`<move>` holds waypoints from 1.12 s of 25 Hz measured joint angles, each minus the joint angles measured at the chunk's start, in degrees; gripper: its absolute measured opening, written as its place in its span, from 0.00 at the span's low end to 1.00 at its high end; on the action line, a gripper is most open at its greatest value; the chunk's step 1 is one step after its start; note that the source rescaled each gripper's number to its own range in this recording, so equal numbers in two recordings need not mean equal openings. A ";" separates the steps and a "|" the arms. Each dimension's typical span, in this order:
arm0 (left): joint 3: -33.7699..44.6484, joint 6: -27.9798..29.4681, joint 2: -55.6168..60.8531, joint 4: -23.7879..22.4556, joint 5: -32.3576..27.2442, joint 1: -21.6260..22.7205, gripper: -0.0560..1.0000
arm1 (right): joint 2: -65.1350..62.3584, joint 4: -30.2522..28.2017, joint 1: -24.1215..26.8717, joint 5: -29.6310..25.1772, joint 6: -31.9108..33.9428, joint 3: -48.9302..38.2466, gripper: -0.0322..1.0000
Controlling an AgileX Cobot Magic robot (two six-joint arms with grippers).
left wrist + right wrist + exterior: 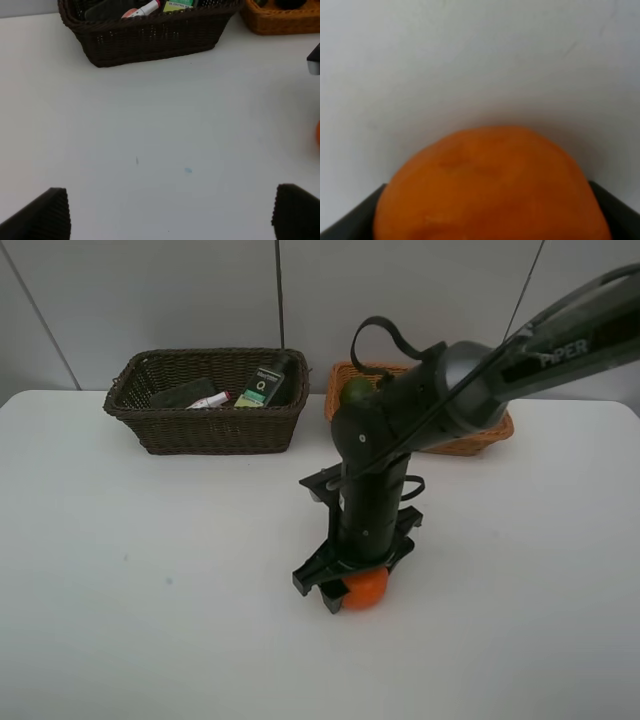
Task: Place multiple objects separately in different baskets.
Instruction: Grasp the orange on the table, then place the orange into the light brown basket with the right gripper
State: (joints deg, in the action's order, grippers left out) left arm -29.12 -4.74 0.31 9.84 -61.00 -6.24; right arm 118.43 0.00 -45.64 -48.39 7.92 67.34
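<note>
The orange (366,589) lies on the white table at the middle front. My right gripper (352,585) reaches down over it, with a finger (350,220) against each side of the orange (490,190), so it looks shut on it. The dark brown basket (205,425) at the back left holds a white marker (212,399), a black bottle with a green label (262,385) and a dark flat item (183,394). The light basket (480,435) at the back is mostly hidden by the right arm; a green fruit (357,390) shows in it. My left gripper (170,215) is open and empty over bare table.
The right arm crosses from the back right over the light basket. In the left wrist view the dark basket (150,40) and the light basket (280,22) stand at the far side, with bare white table (150,140) before them.
</note>
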 joint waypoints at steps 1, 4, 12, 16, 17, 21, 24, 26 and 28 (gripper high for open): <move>0.00 0.00 0.00 0.00 0.00 0.00 0.99 | 0.00 0.34 0.00 -0.33 0.06 0.00 0.30; 0.00 0.00 0.00 0.00 0.00 0.00 0.99 | -1.00 0.00 0.00 -1.80 0.06 0.00 0.30; 0.00 0.00 0.00 0.00 0.00 0.00 0.99 | -10.33 -1.56 2.83 -3.51 0.06 5.46 0.30; 0.00 0.00 0.00 0.00 0.00 0.00 0.99 | -10.57 -2.99 9.17 -4.84 0.06 12.80 0.30; 0.00 0.00 0.00 0.00 0.00 0.00 0.99 | -10.39 -3.28 11.36 -4.86 0.06 14.48 0.30; 0.00 0.00 0.00 0.00 0.00 0.00 0.99 | -8.30 -3.94 20.67 -2.97 0.02 19.32 0.30; 0.00 0.00 0.00 0.00 0.00 0.00 0.99 | -6.02 -4.01 26.98 -0.51 0.02 20.69 0.30; 0.00 0.00 0.00 0.00 0.00 0.00 0.99 | -4.54 -3.38 30.44 0.43 0.02 20.71 0.30; 0.00 0.00 0.00 0.00 0.00 0.00 0.99 | -3.38 -2.39 32.65 0.47 0.02 20.71 0.30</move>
State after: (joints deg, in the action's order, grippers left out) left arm -29.12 -4.74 0.31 9.84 -61.00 -6.24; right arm 115.05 -2.39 -13.00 -47.91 7.94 88.06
